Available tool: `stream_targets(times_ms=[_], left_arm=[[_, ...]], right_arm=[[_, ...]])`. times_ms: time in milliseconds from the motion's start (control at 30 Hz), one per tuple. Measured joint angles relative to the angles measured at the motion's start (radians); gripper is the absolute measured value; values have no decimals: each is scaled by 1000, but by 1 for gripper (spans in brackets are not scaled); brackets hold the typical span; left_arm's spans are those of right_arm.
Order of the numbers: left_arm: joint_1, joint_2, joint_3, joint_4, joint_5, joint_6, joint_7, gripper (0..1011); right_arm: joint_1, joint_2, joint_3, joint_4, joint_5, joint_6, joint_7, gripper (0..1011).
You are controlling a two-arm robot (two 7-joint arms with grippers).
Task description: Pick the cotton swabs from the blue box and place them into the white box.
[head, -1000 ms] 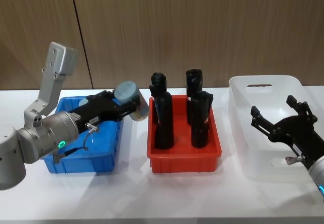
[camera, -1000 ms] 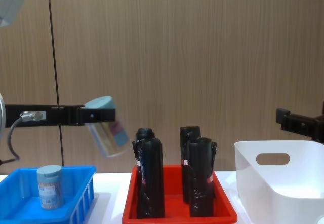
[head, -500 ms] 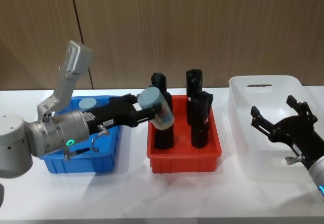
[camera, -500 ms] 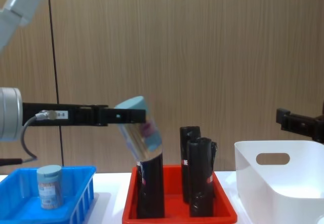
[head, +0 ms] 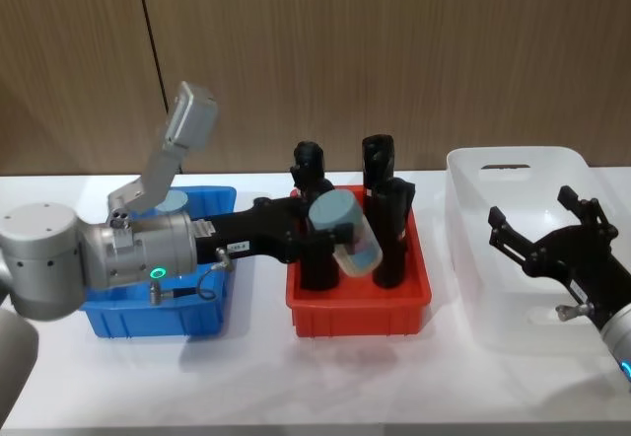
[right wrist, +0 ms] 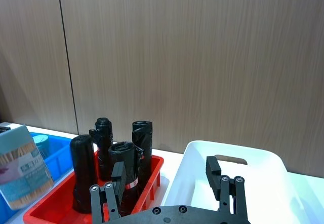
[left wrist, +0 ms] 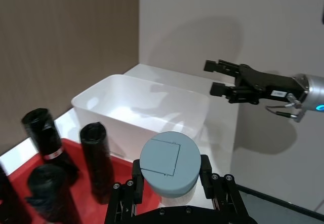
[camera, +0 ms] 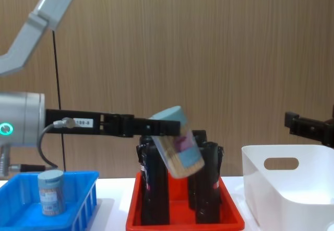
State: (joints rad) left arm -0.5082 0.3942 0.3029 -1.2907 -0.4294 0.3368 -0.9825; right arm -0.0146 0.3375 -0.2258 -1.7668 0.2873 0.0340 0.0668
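While the left gripper [left wrist: 169, 178] holds one jar of cotton swabs [camera: 180, 150] clamped at the lid and tilted over the red tray [head: 360, 308], risks stack up. The jar's base hangs below the tops of the black bottles [camera: 154, 199]; a low pass could clip one, topple it, or twist the jar loose. Right gripper [head: 537, 224], fingers spread, hovers over the white box [head: 493, 327] and may crowd the drop. A second jar [camera: 50, 192] stands in the blue box [head: 212, 303]. Smooth white tabletop [head: 296, 377]; brown wood-panel wall [head: 394, 51] behind.
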Motion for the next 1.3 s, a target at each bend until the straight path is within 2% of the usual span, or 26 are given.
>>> stream_targets(times_ms=[300, 800, 1133, 1300], left_arm=[[-46, -25, 26, 68, 20, -26, -85, 659], [-76, -42, 43, 112, 30, -45, -135, 659], [-84, -46, 47, 123, 32, -49, -149, 659], [-86, -47, 48, 126, 33, -50, -151, 659]], right_arm=[[0, 0, 0, 0, 0, 0, 0, 1002], [1, 1, 1, -1, -1, 0, 13, 1001], [12, 19, 9, -8, 9, 19, 100, 1001], [24, 32, 16, -17, 29, 53, 159, 1001]])
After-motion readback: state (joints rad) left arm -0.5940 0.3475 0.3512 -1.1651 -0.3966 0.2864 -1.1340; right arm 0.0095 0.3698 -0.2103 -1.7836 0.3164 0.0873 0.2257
